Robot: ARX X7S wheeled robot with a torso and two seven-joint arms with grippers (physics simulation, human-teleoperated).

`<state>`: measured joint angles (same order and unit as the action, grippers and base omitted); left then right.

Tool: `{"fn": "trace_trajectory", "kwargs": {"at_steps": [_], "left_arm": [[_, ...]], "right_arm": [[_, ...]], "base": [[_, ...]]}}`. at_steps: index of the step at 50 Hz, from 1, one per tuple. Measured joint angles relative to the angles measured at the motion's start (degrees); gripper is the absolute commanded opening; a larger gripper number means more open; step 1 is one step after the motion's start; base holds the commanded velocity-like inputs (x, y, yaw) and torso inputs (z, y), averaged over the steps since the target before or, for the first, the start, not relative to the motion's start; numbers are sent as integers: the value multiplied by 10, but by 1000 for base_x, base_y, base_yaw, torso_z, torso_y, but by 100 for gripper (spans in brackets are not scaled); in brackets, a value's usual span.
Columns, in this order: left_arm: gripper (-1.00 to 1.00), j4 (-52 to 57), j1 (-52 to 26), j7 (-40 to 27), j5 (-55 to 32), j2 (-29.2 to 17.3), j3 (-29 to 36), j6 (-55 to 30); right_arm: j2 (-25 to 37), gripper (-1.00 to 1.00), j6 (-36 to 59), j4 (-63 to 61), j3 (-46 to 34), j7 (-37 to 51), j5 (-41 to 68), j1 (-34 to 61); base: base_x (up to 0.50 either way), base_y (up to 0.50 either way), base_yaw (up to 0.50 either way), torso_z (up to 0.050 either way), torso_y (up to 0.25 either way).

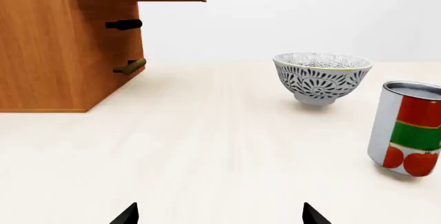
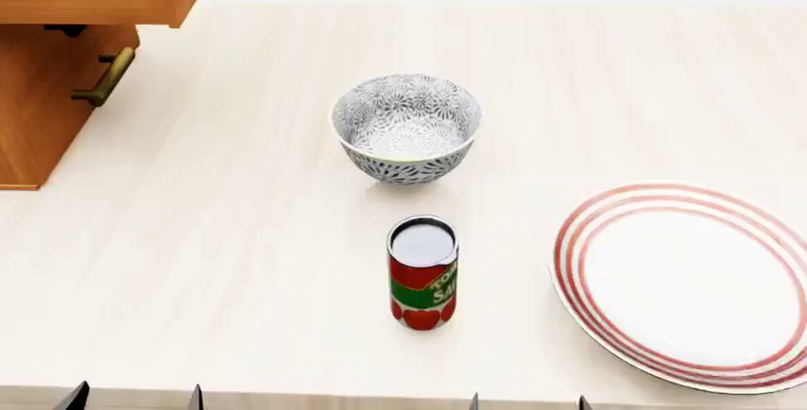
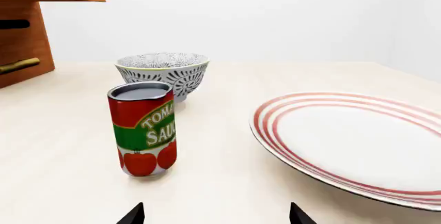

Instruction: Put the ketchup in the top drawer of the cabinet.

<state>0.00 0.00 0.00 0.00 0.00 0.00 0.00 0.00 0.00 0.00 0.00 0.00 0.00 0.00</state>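
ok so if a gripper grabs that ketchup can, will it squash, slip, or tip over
The ketchup looks like a rigid tin, so it probably won't squash. Its glossy label could be a little slippery. It stands upright and is taller than wide, so a sideways nudge might tip it, and once down it would likely roll.

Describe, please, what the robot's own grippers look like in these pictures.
Only fingertips show: small black pointed wedges, two per gripper. The left gripper and right gripper reveal nothing more; no arms, cables or markings are in view.

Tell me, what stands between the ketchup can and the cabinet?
Nothing: in the head view, only bare table separates the ketchup can from the cabinet.
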Motion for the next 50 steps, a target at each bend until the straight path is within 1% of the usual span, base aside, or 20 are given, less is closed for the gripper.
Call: {"fn": "trace_trajectory", "kwargs": {"at_steps": [3, 7, 12, 34, 41, 50], "left_arm": [[100, 8, 7, 3, -8, -3, -6, 6], [100, 15, 9, -1, -8, -8, 4, 5], [100, 49, 20, -12, 2, -15, 18, 0], [100, 322, 117, -55, 10, -42, 52, -35], [100, 380, 140, -67, 18, -50, 61, -37], [100, 413, 153, -78, 23, -59, 70, -39]], "right_arm": [[3, 100, -7, -2, 6, -5, 8, -7], [6, 100, -2, -10, -1, 2, 9, -7], [12, 100, 6, -43, -8, 15, 14, -13], [45, 100, 43, -262, -40, 57, 15, -71], [54, 100, 48, -309, -50, 65, 10, -88], [65, 100, 40, -333, -58, 69, 18, -102]], "base": [[0, 0, 0, 0, 0], [0, 0, 0, 0, 0], [0, 0, 0, 0, 0], [0, 0, 0, 0, 0], [0, 0, 0, 0, 0], [490, 0, 0, 0, 0]]}}
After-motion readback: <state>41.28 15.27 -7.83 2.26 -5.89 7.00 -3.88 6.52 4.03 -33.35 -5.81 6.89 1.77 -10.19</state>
